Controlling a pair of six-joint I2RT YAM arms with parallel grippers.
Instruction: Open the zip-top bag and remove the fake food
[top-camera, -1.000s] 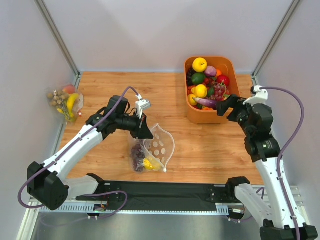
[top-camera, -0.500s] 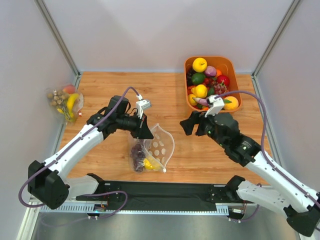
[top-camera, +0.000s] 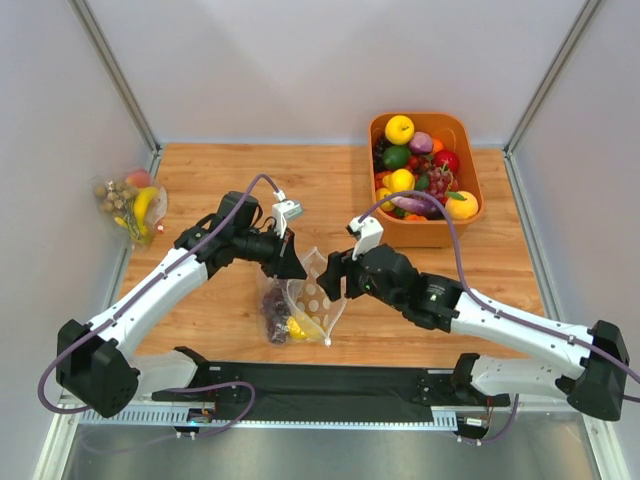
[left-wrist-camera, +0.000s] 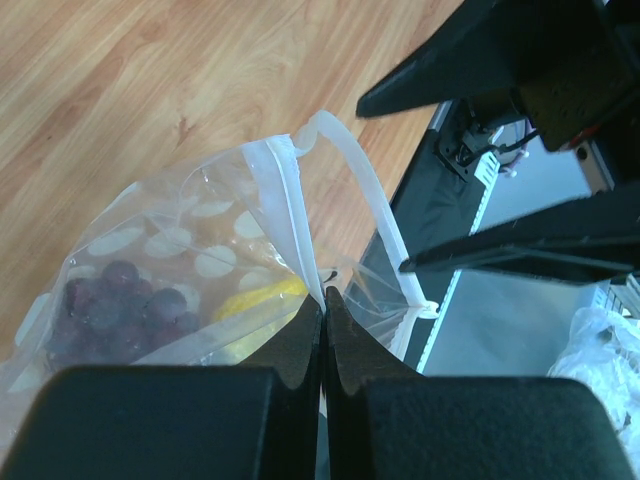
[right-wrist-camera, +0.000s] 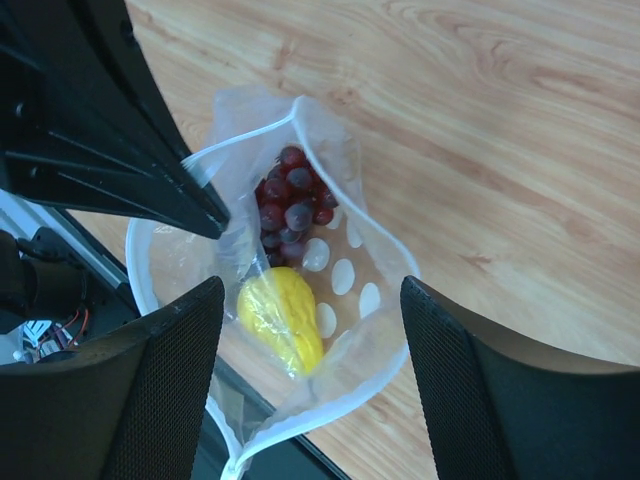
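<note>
The zip-top bag (top-camera: 318, 292) with pale round spots hangs open near the table's front edge. My left gripper (top-camera: 298, 268) is shut on its zip strip (left-wrist-camera: 290, 215) and holds that side up. Inside lie dark purple grapes (right-wrist-camera: 288, 205) and a small yellow fruit (right-wrist-camera: 282, 318); both also show in the left wrist view, the grapes (left-wrist-camera: 115, 290) and the yellow fruit (left-wrist-camera: 255, 295). My right gripper (top-camera: 335, 275) is open and empty just above the bag's mouth (right-wrist-camera: 340, 270), its fingers (right-wrist-camera: 170, 380) straddling it. A round orange-yellow fruit (top-camera: 462, 205) lies in the basket.
An orange basket (top-camera: 470, 140) full of several fake fruits stands at the back right. A second clear bag (top-camera: 130, 200) with banana, peach and nuts lies at the far left edge. A black mat (top-camera: 330, 380) runs along the near edge.
My right arm has swung left from the basket to the bag's mouth, gripper open. The left gripper has held the bag's edge in the same place.
</note>
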